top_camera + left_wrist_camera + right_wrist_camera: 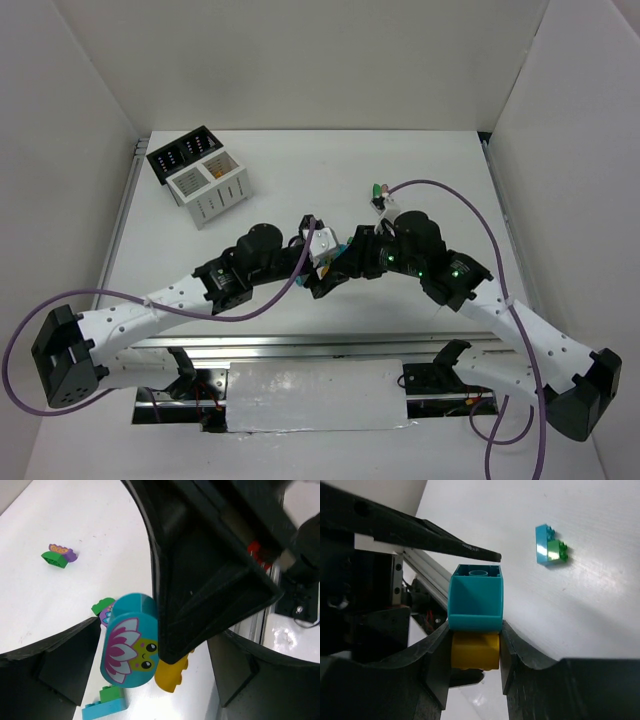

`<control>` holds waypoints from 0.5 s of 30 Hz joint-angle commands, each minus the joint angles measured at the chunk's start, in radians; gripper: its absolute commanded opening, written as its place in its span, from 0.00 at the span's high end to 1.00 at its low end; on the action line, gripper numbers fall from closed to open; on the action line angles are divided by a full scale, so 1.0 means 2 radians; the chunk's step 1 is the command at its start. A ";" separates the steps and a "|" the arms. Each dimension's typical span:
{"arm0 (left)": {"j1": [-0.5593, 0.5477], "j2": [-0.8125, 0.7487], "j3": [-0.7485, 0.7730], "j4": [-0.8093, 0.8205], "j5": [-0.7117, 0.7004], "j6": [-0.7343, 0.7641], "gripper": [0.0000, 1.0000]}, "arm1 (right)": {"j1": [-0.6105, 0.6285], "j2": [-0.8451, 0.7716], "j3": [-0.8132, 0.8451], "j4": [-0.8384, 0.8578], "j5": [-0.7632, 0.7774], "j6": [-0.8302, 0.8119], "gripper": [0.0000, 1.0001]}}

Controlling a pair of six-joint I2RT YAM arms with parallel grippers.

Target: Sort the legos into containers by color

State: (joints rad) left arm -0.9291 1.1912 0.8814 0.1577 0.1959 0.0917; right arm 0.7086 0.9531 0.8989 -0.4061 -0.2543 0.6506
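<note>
Mid-desk (300, 160), the right end effector (474, 636) is clamped on a yellow brick (475, 652) stuck under a teal brick (475, 597), while the left end effector (150, 665) gapes around the teal one, seemingly to separate the colours; bins (200, 172) sit at eleven o'clock.

Counting from my left wrist: one teal lego (131, 640), one yellow lego (171, 676), one blue lego (102, 710), three green legos (54, 560), two purple legos (64, 551) (one mostly hidden). Overhead: two white compartments (222, 198), two black compartments (185, 152).
</note>
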 commanded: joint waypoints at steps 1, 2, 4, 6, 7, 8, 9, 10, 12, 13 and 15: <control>-0.005 -0.022 0.036 0.022 -0.013 -0.043 0.00 | -0.001 -0.035 -0.040 0.095 -0.006 -0.066 1.00; -0.005 -0.026 0.049 0.007 -0.027 -0.065 0.00 | -0.006 -0.039 -0.044 0.100 -0.007 -0.082 1.00; -0.005 -0.047 0.062 -0.042 -0.074 -0.085 0.01 | -0.013 -0.048 -0.054 0.101 -0.034 -0.113 1.00; -0.004 -0.078 0.081 -0.075 -0.093 -0.115 0.00 | -0.013 -0.067 -0.069 0.108 -0.055 -0.156 1.00; -0.004 -0.087 0.086 -0.091 -0.086 -0.121 0.01 | -0.012 -0.075 -0.074 0.110 -0.065 -0.166 1.00; -0.004 -0.097 0.097 -0.117 -0.078 -0.132 0.00 | -0.013 -0.083 -0.077 0.113 -0.075 -0.181 1.00; -0.004 -0.109 0.106 -0.134 -0.071 -0.138 0.00 | -0.014 -0.096 -0.078 0.116 -0.110 -0.188 1.00; -0.004 -0.115 0.116 -0.153 -0.063 -0.149 0.01 | -0.014 -0.103 -0.081 0.121 -0.131 -0.202 1.00; -0.004 -0.131 0.138 -0.198 -0.054 -0.158 0.00 | -0.015 -0.117 -0.081 0.126 -0.189 -0.221 1.00; -0.004 -0.137 0.143 -0.208 -0.038 -0.162 0.00 | -0.015 -0.120 -0.080 0.128 -0.252 -0.235 1.00; -0.004 -0.151 0.147 -0.221 -0.006 -0.162 0.00 | -0.015 -0.121 -0.072 0.135 -0.298 -0.240 1.00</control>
State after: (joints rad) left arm -0.9371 0.9188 1.1503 -0.1875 0.1013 -0.1806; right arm 0.6800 0.7292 0.7334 -0.2199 -0.6067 0.2623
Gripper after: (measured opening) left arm 0.995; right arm 0.440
